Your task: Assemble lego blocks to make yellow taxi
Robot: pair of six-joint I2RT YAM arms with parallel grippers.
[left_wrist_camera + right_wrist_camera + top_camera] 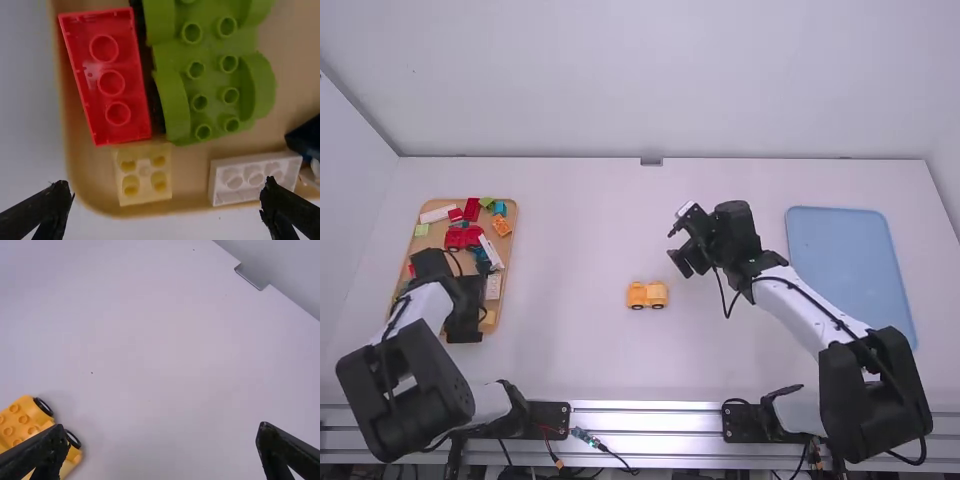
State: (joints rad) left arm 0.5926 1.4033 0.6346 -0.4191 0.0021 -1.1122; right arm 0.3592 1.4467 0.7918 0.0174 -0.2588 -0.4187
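My left gripper (468, 328) is over the near end of the wooden tray at the left; in the left wrist view the left gripper (167, 200) is open, its fingers wide apart with nothing held. Below it lie a pale yellow block (144, 174), a white block (250, 176), a red block (107, 75) and a green piece (212, 95). The yellow car base (647, 295) with black wheels stands on the middle of the table. My right gripper (682, 243) hangs beyond it, slightly right; in the right wrist view the right gripper (162, 447) is open and empty, with the car base (22, 422) near one finger.
The wooden tray (506, 275) also holds a red car base (463, 237), an orange block (501, 226) and several other bricks. A blue tray (850, 265) lies at the table's right side, beside the right arm. A wall stands along the table's far edge.
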